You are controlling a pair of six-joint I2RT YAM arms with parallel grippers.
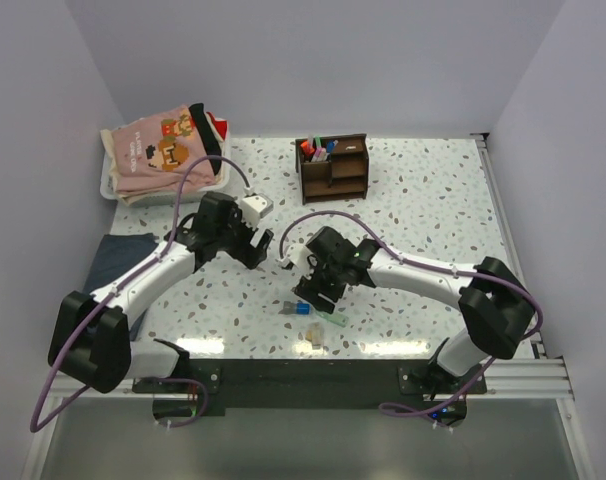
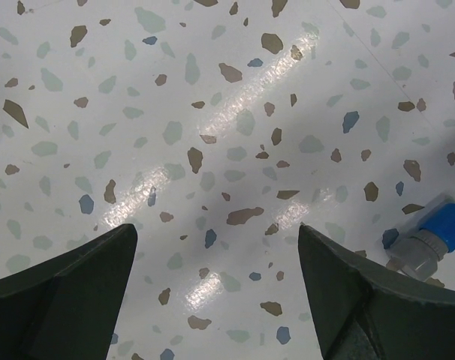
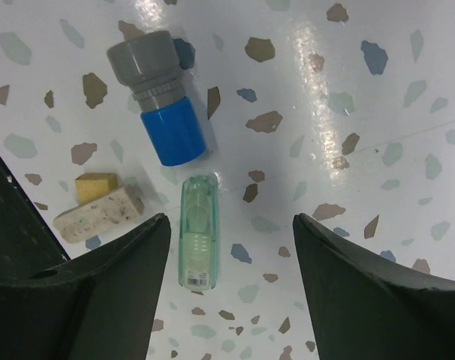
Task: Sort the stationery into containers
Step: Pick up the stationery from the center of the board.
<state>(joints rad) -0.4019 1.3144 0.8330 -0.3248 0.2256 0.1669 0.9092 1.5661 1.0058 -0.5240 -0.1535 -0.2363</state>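
The dark brown wooden organizer (image 1: 333, 168) stands at the back of the table with several pens (image 1: 315, 150) upright in its left compartment. A blue-capped grey piece (image 3: 160, 101), a mint green marker (image 3: 197, 232) and a beige eraser (image 3: 98, 214) lie on the table near the front. My right gripper (image 3: 231, 219) is open just above them, the mint green marker lying close to its left finger. In the top view it hovers (image 1: 308, 290) over these items (image 1: 295, 308). My left gripper (image 2: 216, 227) is open and empty over bare table (image 1: 266, 248); the blue-capped piece (image 2: 430, 240) shows at its right edge.
A white tray (image 1: 111, 185) of folded clothes sits at the back left. A dark blue cloth (image 1: 118, 255) lies at the left under my left arm. A small yellow piece (image 3: 94, 184) touches the eraser. Walls close in the table on three sides.
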